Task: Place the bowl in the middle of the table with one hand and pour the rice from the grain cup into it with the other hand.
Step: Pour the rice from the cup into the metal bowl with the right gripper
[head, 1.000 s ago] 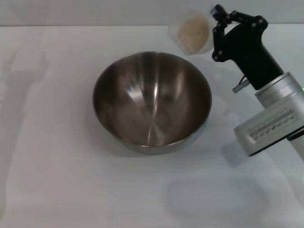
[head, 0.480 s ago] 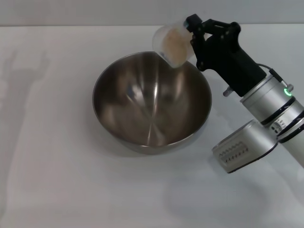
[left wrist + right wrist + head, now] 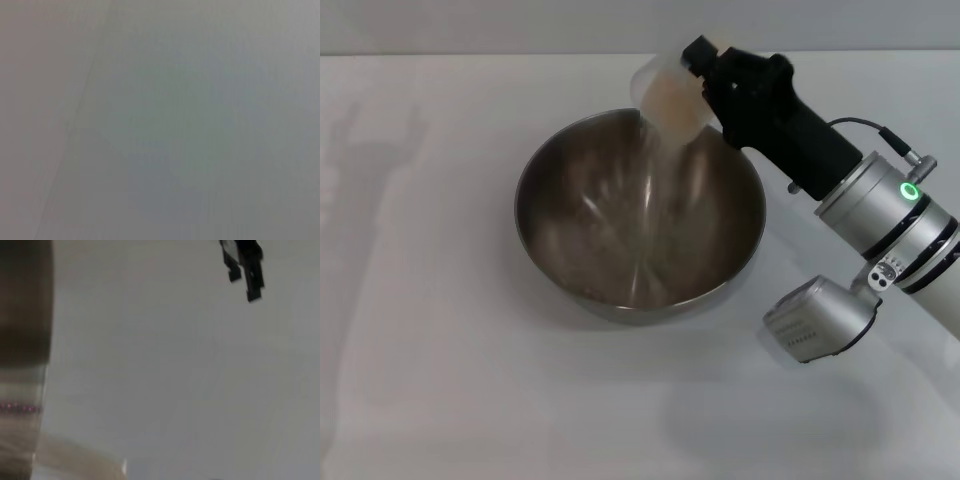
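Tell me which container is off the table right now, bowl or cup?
The grain cup: the right gripper holds it tipped above the bowl, rice streaming out. The bowl sits on the table.

Bowl (image 3: pixel 640 215) on table (image 3: pixel 440 380), centre; grain cup (image 3: pixel 668 98) tipped over bowl rim at 1 o'clock, held by right gripper (image 3: pixel 705 72); rice (image 3: pixel 645 200) falling into bowl

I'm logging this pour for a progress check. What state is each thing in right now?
grain cup: tipped over the bowl's far rim, part of its rice left inside.
rice: streaming from the cup into the bowl.
bowl: upright on the table, catching grains.
right gripper: shut on the grain cup, above the bowl's far edge.
left gripper: off to the side, holding nothing.
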You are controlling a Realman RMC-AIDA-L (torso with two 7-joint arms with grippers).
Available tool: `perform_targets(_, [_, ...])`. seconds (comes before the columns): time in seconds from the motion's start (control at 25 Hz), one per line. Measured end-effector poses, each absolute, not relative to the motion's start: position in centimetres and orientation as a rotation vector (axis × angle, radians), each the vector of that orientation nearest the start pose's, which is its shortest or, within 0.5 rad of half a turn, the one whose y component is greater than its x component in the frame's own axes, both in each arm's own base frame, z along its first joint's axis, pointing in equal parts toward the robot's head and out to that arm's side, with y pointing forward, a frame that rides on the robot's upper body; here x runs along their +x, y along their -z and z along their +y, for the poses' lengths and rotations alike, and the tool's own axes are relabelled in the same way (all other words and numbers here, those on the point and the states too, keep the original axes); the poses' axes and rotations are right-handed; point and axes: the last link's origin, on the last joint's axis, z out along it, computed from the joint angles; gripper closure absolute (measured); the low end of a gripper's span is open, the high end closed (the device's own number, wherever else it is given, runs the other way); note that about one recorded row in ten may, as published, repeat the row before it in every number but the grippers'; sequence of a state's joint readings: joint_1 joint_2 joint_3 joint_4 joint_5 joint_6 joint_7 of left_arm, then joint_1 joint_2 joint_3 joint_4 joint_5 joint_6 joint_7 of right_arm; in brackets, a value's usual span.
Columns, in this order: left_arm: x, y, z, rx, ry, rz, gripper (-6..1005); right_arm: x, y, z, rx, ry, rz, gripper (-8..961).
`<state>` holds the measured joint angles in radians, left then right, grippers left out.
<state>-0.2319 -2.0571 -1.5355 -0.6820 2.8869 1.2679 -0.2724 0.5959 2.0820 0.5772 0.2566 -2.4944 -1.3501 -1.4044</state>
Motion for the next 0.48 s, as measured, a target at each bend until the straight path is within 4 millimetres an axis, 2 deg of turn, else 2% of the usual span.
perform_targets(0.48, [-26.44,-9.08,33.64,-1.279,1.137,-0.257,186,19.87,7.18,33.58,-1.257,0.044,-1.534,942])
